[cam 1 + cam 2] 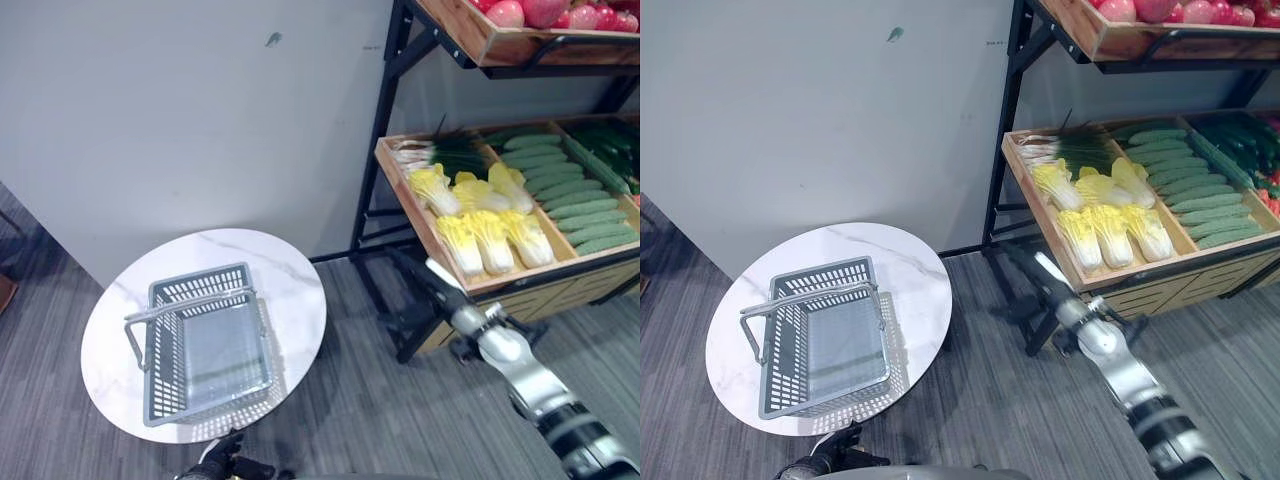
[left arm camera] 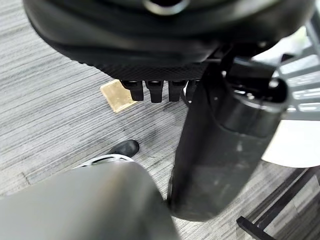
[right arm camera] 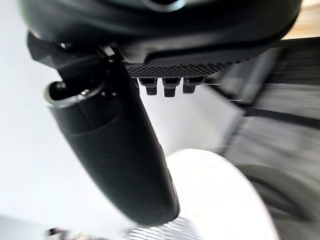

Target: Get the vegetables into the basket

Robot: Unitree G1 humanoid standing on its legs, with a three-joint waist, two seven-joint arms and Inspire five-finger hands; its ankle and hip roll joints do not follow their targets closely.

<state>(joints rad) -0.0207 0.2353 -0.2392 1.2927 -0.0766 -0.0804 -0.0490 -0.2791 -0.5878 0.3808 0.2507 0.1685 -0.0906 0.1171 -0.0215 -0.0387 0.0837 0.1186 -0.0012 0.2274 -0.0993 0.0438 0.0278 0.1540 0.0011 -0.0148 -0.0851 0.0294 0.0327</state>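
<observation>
- Right hand [image 1: 432,277] raised toward the lower crate [image 1: 420,215] of the produce rack; dark fingers point past the crate's left side, toward the rack's leg. Its wrist view shows the fingers straight and the thumb extended: apart, holding nothing.
- Left hand [image 1: 228,458] low at the near edge of the round marble table [image 1: 290,270], idle. Its wrist view shows relaxed fingers hanging over the floor, nothing between them.
- Vegetables all on the rack: yellow-green napa cabbages [image 1: 490,235] in the front-left compartment, green onions [image 1: 440,152] behind them, cucumbers [image 1: 575,195] in the next compartment along. Red fruit [image 1: 545,12] sits on the upper shelf, not part of the task.
- Grey basket [image 1: 205,345] on the table, empty, handle [image 1: 190,305] upright across it. Judged: set within reach of the rack so one arm can carry items across.
- Judged stage: reach toward first pick; nothing transferred yet.
- Risk, judged: upright handle may obstruct the drop.
</observation>
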